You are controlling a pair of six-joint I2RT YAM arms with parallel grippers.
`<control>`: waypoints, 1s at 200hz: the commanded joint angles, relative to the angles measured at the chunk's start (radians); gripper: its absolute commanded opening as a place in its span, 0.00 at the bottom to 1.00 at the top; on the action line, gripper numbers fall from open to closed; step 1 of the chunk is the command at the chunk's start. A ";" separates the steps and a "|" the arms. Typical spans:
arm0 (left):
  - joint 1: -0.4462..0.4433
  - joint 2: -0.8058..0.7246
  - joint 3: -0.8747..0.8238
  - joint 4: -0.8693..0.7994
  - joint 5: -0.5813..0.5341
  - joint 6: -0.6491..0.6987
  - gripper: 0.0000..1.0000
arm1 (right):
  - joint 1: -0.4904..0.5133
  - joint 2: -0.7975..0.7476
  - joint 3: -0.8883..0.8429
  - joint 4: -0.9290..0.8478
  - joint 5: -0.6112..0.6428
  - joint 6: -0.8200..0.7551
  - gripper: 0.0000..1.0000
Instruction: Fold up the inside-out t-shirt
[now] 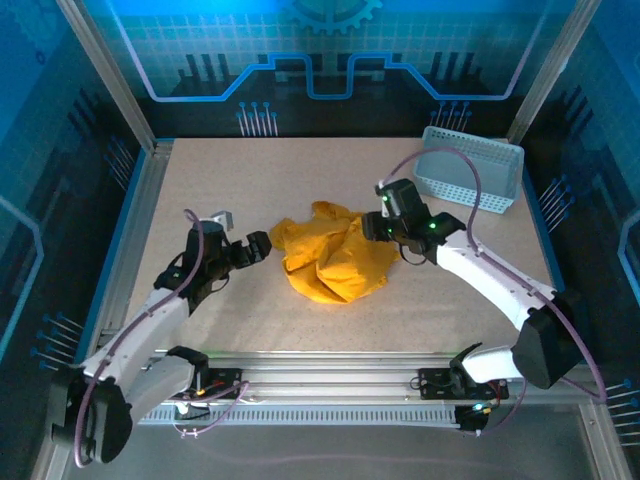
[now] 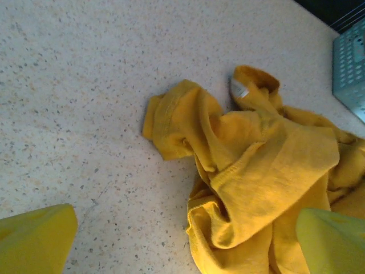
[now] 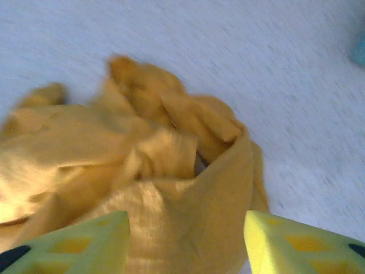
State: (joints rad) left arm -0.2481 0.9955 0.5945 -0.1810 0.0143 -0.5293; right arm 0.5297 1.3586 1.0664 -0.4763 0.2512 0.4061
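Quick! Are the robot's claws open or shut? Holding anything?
Left gripper: open, holding nothing.
Right gripper: open over the t-shirt, gripping nothing.

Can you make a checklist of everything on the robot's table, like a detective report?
Surface: speckled beige table, no spills seen.
Job's things: yellow t-shirt crumpled mid-table, not folded; white tag showing.
Clutter: light teal basket at far right corner, apart from the shirt.
Tools: left tool open, beside the shirt's left edge; right tool open, over its right side.
Cables: purple cables loop off both arms, clear of the shirt.
Surroundings: metal frame, blue patterned walls.
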 commanded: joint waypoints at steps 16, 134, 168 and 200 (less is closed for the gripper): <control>-0.071 0.166 0.155 -0.043 0.010 0.009 0.99 | -0.012 -0.093 -0.073 -0.018 -0.010 0.072 0.66; -0.206 0.633 0.419 -0.075 0.064 -0.008 0.76 | 0.072 0.096 -0.153 0.123 -0.129 0.229 0.81; -0.206 0.686 0.468 -0.086 0.084 -0.012 0.39 | 0.073 0.176 -0.112 0.120 -0.099 0.238 0.57; -0.204 0.613 0.489 -0.118 0.049 0.012 0.02 | 0.068 0.176 -0.046 0.059 -0.012 0.186 0.06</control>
State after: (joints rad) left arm -0.4492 1.6764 1.0344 -0.2520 0.0689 -0.5442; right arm 0.5930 1.5414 0.9413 -0.3843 0.1604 0.6132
